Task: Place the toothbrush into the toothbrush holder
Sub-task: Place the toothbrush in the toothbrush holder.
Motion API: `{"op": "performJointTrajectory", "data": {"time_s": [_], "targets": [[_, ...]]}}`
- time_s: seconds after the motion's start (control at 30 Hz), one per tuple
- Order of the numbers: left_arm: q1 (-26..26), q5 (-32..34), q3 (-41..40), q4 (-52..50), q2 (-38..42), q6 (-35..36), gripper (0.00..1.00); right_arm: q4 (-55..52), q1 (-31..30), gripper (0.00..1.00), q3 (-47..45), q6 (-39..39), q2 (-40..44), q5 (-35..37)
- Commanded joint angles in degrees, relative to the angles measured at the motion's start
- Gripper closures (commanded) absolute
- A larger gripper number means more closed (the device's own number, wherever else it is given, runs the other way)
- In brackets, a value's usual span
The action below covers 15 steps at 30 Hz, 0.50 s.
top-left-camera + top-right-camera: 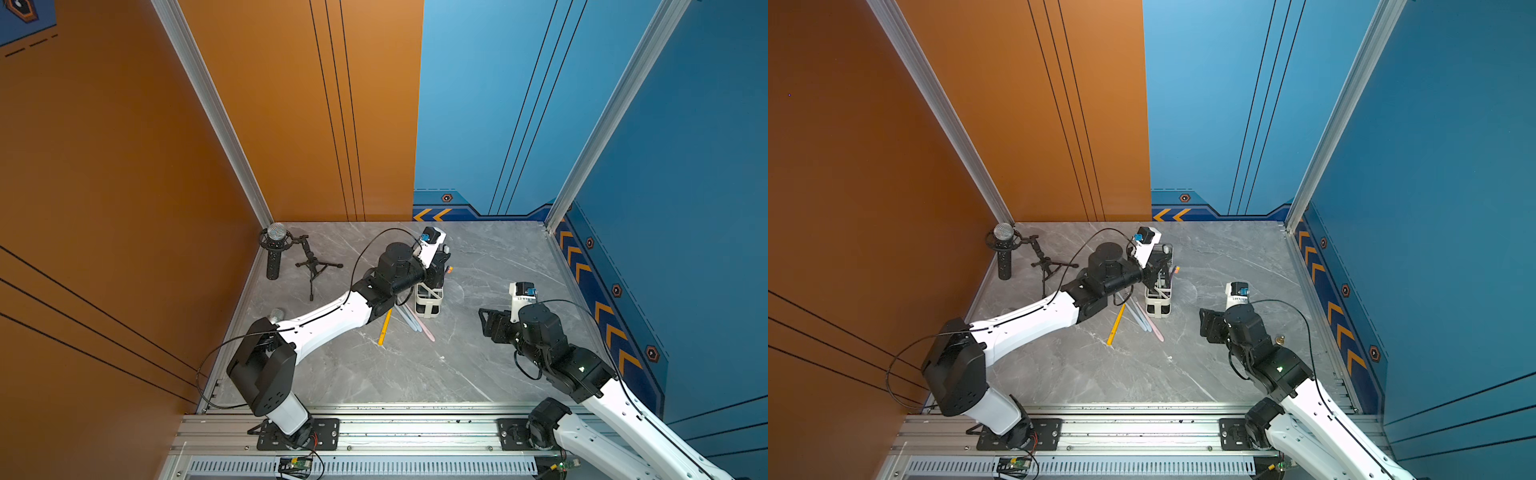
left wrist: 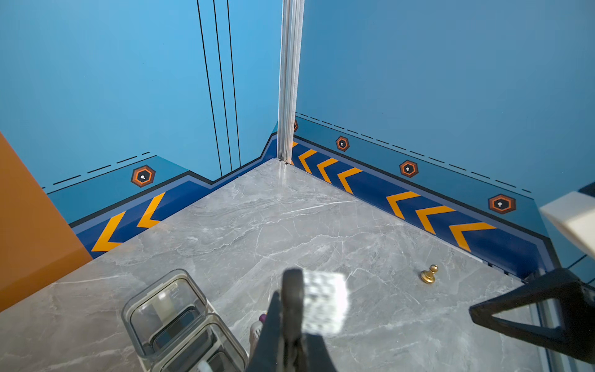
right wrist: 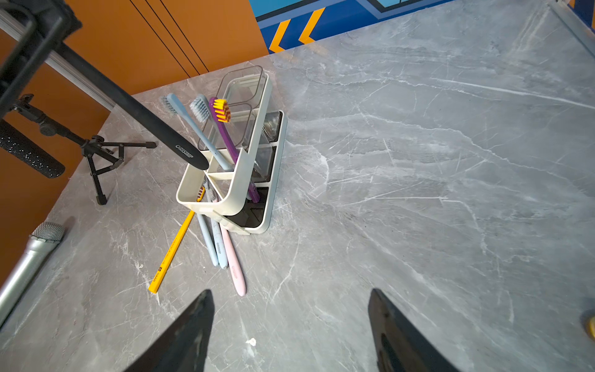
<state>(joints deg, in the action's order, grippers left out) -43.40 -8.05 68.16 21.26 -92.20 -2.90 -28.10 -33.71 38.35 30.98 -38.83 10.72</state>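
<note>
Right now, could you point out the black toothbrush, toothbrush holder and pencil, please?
black toothbrush (image 3: 161, 131), right wrist view, handle.
toothbrush holder (image 3: 238, 180), right wrist view, white wall.
pencil (image 3: 174, 246), right wrist view, shaft.

We see a robot test cell in a lab: a left arm (image 1: 324, 320) and a right arm (image 1: 611, 415) bolted to an aluminium rail (image 1: 415, 432) at the near edge of the desk (image 1: 415, 374). An orange panel (image 1: 104, 166) and a blue panel (image 1: 685, 166) on aluminium posts (image 1: 215, 112) wall it in, and a microphone (image 1: 274, 249) stands in the far-left corner.

Left gripper (image 2: 289, 306) closed, clear cups of toothbrush holder (image 2: 127, 317) just beside, brass piece (image 2: 429, 274) on marble table (image 2: 289, 219)
</note>
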Motion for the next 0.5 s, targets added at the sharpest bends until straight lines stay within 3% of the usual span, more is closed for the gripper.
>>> {"op": "performJointTrajectory", "data": {"time_s": [0.0,0.47], "targets": [[-0.5,3.3,-1.2,1.5,-1.1,2.9,1.0,-1.6,0.3,0.24,-1.2,0.5,1.0,-0.6],[-0.7,7.9,-2.3,3.4,-3.3,5.7,1.0,-1.4,0.4,0.24,-1.5,0.3,0.7,-0.6]]}}
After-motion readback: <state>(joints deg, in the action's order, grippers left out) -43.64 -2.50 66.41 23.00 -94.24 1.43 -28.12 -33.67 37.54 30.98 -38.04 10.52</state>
